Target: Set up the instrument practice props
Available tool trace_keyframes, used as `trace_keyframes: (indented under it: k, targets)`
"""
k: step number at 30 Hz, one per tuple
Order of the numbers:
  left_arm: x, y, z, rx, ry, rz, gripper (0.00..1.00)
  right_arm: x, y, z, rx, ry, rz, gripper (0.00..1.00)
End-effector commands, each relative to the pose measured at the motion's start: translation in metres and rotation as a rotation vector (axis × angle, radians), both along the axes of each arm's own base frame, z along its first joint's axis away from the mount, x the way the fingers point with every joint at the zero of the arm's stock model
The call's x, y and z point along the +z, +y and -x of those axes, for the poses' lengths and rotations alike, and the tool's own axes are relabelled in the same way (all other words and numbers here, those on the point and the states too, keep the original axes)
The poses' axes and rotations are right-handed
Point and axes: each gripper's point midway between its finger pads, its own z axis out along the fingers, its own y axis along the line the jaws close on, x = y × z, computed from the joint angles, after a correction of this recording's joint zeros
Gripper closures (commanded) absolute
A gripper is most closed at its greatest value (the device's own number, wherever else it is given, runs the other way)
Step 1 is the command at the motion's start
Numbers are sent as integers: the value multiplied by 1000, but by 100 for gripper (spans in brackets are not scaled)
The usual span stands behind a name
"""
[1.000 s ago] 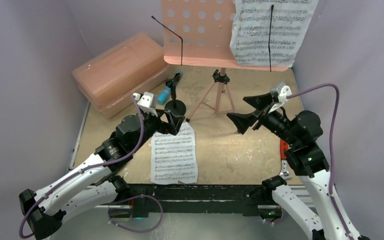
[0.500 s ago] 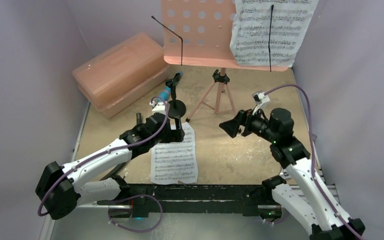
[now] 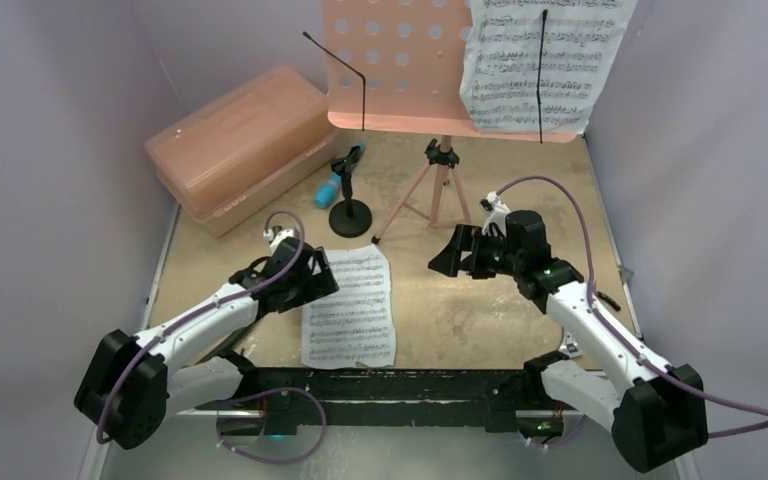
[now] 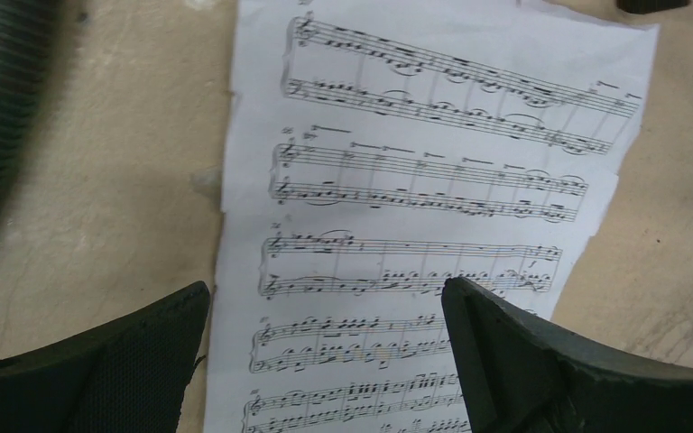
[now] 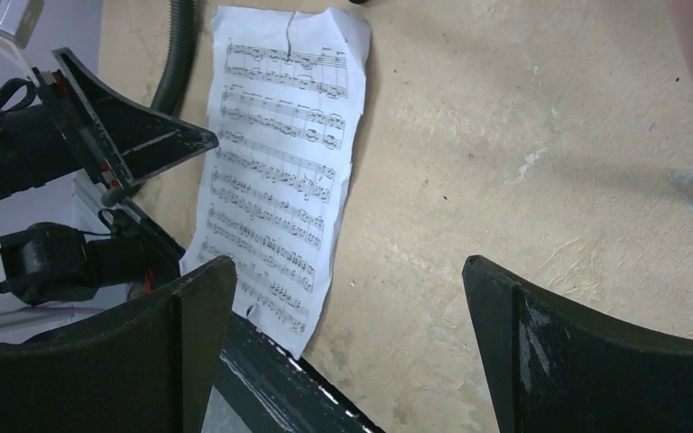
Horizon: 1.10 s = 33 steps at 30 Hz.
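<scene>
White sheet-music page (image 3: 349,307) flat on table (image 3: 460,320)

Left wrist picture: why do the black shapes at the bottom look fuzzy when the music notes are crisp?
Left wrist view: the fingers of the left gripper sit very near the lens, likely too close to focus, while the sheet-music page lies sharp; right wrist view: the right gripper looks similarly soft; top external view: evenly lit, no glare.

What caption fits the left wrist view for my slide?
Open left claw poised above a sheet-music page lying flat on the table.
</scene>
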Motion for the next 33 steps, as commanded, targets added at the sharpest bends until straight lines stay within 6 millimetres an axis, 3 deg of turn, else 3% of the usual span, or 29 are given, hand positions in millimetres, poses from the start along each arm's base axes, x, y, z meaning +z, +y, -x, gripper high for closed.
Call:
trace_keyframes:
  k: [1, 5, 10, 16, 25, 33]
  targets:
    - [-3, 16, 5, 126, 35, 94, 1, -5, 9, 0, 32, 27, -29, 2]
    - [-9, 30, 10, 191, 52, 125, 1, -17, 14, 2, 62, 67, -40, 2]
    - [-26, 32, 17, 207, 87, 167, 1, -29, 21, 7, 117, 113, -58, 2]
    - [-33, 7, 23, 106, 114, 285, 3, -40, 30, 13, 173, 152, -67, 2]
    - [-27, -20, 13, 45, 69, 446, 6, -59, 44, 20, 238, 211, -53, 2]
    - [-24, -33, 5, 25, 56, 524, 9, -85, 46, 23, 244, 296, -4, 4]
